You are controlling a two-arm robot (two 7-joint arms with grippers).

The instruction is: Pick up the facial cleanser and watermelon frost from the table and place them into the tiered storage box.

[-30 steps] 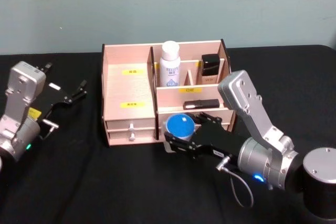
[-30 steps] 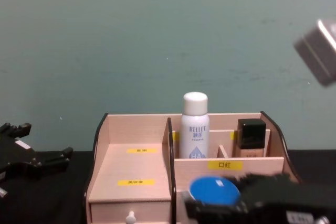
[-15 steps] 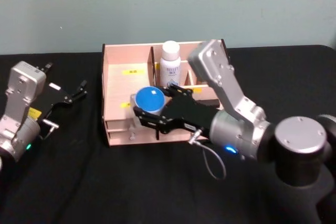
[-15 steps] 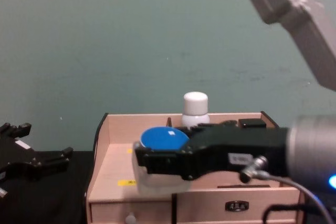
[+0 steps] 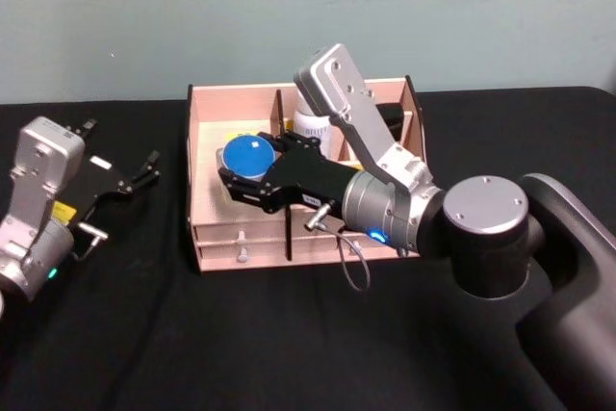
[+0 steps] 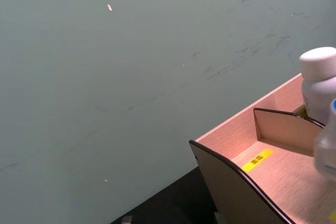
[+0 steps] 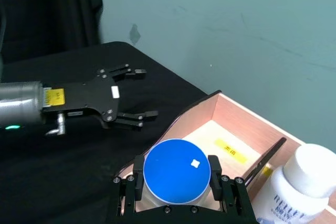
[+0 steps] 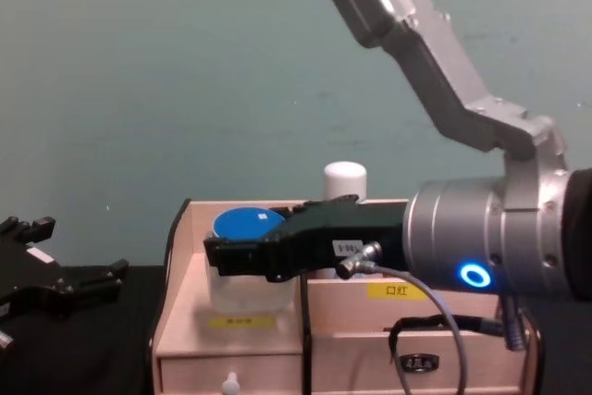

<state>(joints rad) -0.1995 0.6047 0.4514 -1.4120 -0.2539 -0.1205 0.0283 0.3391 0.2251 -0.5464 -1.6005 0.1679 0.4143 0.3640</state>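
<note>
My right gripper [image 5: 245, 177] is shut on a clear round jar with a blue lid [image 5: 247, 154]; I cannot tell which of the task's items this is. It holds the jar [image 7: 177, 170] just above the wide left compartment of the tiered storage box [image 5: 205, 132], a light wooden stepped organiser with yellow labels. In the chest view the jar [image 8: 245, 226] hangs over that compartment's upper step. My left gripper [image 5: 123, 141] is parked open above the black table to the box's left, holding nothing.
A white spray bottle [image 5: 311, 122] stands in the box's back middle slot, close beside my right arm. A black-capped item [image 5: 390, 115] sits in the slot to its right. Small drawers [image 5: 241, 232] line the box front. Black table lies in front.
My right gripper lifted the blue-lidded jar from in front of the box's drawers and carried it up and left, over the left compartment. The left arm stayed still.
</note>
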